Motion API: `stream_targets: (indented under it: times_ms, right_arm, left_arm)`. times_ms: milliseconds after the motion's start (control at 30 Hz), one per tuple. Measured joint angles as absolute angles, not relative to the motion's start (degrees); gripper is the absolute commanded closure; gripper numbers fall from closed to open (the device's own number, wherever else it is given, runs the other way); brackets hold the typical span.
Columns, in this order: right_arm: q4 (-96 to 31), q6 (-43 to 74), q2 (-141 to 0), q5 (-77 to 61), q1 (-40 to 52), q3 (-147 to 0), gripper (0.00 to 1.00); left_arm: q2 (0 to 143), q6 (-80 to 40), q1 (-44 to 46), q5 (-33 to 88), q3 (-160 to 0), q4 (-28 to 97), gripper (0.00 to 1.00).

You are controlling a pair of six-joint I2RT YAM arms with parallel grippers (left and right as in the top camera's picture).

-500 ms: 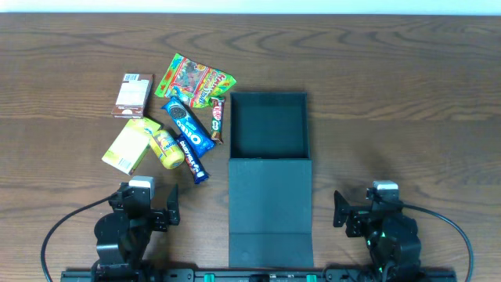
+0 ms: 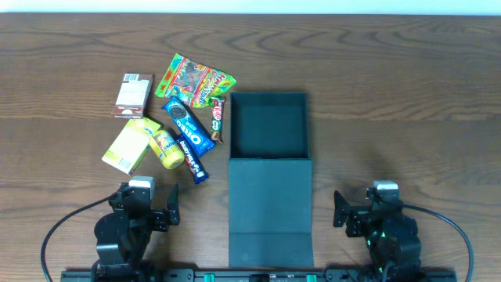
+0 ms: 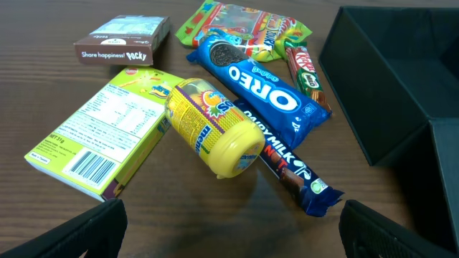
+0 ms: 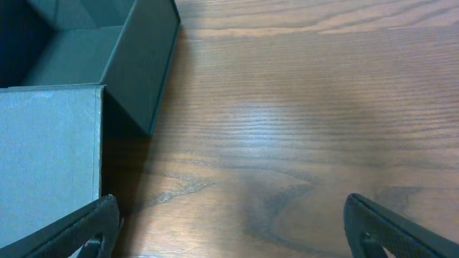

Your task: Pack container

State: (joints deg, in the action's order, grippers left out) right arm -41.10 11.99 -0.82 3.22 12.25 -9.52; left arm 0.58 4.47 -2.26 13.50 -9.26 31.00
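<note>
The dark teal container (image 2: pixel 269 125) stands open and empty at the table's middle, its flap lid (image 2: pixel 270 210) lying flat toward the front edge. Snacks lie left of it: a Pocky box (image 2: pixel 132 95), a gummy bag (image 2: pixel 198 80), an Oreo pack (image 2: pixel 188 125), a KitKat bar (image 2: pixel 217 119), a Dairy Milk bar (image 2: pixel 192 159), a yellow tube (image 2: pixel 167 147) and a yellow-green box (image 2: pixel 130 145). My left gripper (image 3: pixel 229 233) is open and empty, just short of the snacks. My right gripper (image 4: pixel 233 233) is open and empty over bare wood, right of the container (image 4: pixel 143 64).
The table (image 2: pixel 391 102) is dark brown wood. Both arms sit at the front edge, the left (image 2: pixel 133 219) and the right (image 2: pixel 383 223), with black cables looping beside them. In the left wrist view the container's wall (image 3: pixel 387 86) stands at the right.
</note>
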Motion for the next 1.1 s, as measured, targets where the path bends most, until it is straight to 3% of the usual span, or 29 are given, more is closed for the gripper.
stream_targets:
  times_ms: [467, 833, 1100]
  right_arm:
    - [-38.83, 12.67, -0.82, 2.96, 12.25, -9.5, 0.01]
    - [-31.42, 38.7, -0.73, -13.1, 12.25, -9.26, 0.01]
    - [-14.44, 40.1, -5.96, -18.0, 12.25, -9.26, 0.01]
  left_arm:
    - [0.58, 4.47, -2.26, 13.5, -9.26, 30.98, 0.04]
    - [0.58, 4.47, -2.26, 13.52, -9.26, 31.0, 0.04]
    - [0.58, 4.47, -2.26, 13.52, -9.26, 31.03, 0.04]
